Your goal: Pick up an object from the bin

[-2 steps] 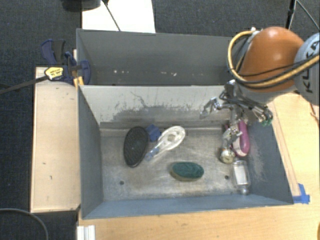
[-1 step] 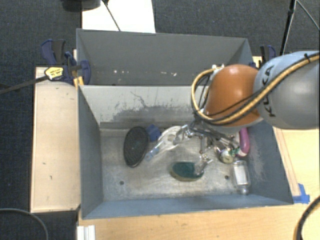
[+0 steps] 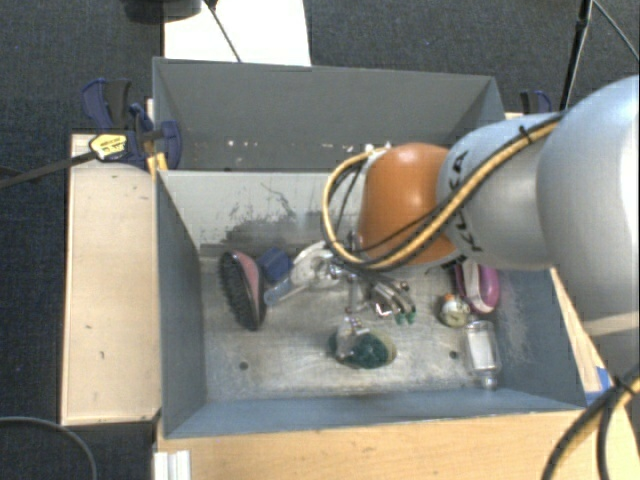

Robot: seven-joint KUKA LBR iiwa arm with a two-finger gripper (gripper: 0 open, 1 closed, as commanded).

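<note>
- Your arm, nearest the lens, is reaching into the grey bin from the right.
- Its gripper is hanging over the front middle; you cannot tell whether it is spread or pinching.
- Just beneath it, 1 dark green rounded lump is lying; you are probably nearing the grasp, needing a firm close, then a straight lift.
</note>
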